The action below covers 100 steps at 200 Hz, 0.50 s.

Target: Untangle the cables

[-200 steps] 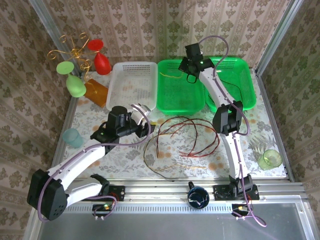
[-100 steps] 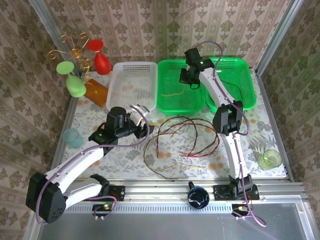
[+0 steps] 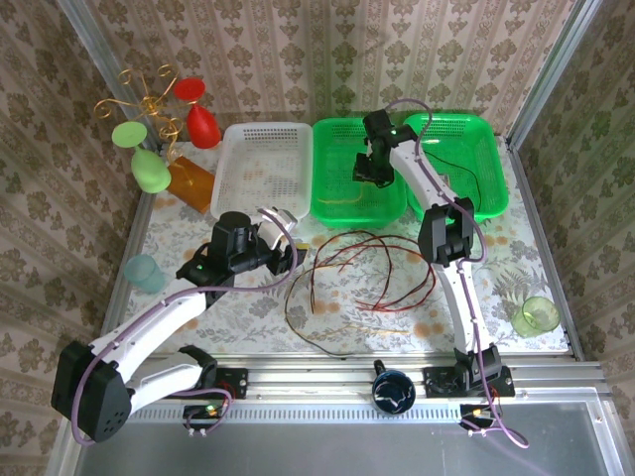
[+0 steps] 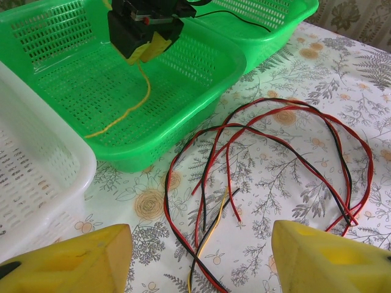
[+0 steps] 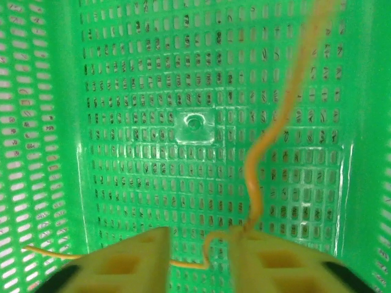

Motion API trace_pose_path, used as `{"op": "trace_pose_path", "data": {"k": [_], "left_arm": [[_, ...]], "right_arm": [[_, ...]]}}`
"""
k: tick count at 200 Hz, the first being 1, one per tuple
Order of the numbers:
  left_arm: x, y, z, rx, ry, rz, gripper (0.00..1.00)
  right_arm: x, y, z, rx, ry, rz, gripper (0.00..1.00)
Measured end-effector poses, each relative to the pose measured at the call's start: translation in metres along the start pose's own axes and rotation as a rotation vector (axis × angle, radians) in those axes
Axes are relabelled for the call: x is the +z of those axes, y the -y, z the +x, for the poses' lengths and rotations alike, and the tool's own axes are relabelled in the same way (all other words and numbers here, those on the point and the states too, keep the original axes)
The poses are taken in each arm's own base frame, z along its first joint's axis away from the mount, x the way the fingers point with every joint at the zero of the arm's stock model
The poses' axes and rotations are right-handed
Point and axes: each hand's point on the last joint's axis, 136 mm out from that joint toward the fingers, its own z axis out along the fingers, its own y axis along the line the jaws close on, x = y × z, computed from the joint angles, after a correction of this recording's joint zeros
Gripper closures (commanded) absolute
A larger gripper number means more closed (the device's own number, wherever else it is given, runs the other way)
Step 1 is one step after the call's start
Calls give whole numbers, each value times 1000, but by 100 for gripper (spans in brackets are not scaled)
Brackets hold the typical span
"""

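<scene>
From above, thin red and black cables [image 3: 362, 235] curl in loose loops on the flowery table [image 3: 516, 268], near the left gripper [image 3: 286, 256]. The right gripper [image 3: 371, 175] hangs in a holey green basket [image 3: 332, 210].

Left wrist: soft foam fingers [image 4: 73, 259] stand wide apart, empty.

Right wrist: blocky fingers [image 5: 122, 262] sit slightly apart. A wavy yellow cable [image 5: 259, 160] touches one.

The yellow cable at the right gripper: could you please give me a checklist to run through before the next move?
1. Jaws of the right gripper parted: ok.
2. The yellow cable clear of its fingers: cannot tell; it runs right beside one finger.
3. That cable's lower end lying inside the green basket: ok.
4. The left gripper open with nothing between its fingers: ok.
5. The red and black cables separated: not ok; their loops cross.
</scene>
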Motion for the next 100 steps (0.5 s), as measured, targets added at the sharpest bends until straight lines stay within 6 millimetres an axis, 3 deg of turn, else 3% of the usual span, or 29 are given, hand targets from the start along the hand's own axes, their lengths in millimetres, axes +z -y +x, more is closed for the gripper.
{"op": "trace_pose_path", "data": {"k": [25,57,78,100], "left_arm": [[0,0,0,0,0,0,38],[-1,0,0,0,1,-1,38],[-5,1,-2,2,8,-2,38],[-11,4,2,-14,-3,-1,38]], "right_arm": [[-5,-1,-1,-7,4,0,41],[-21,-2,-2,-18,11,1,38],[-46,-7,-4,-31,38,-1,38],[-88,-9,5,-60,70,13,38]]}}
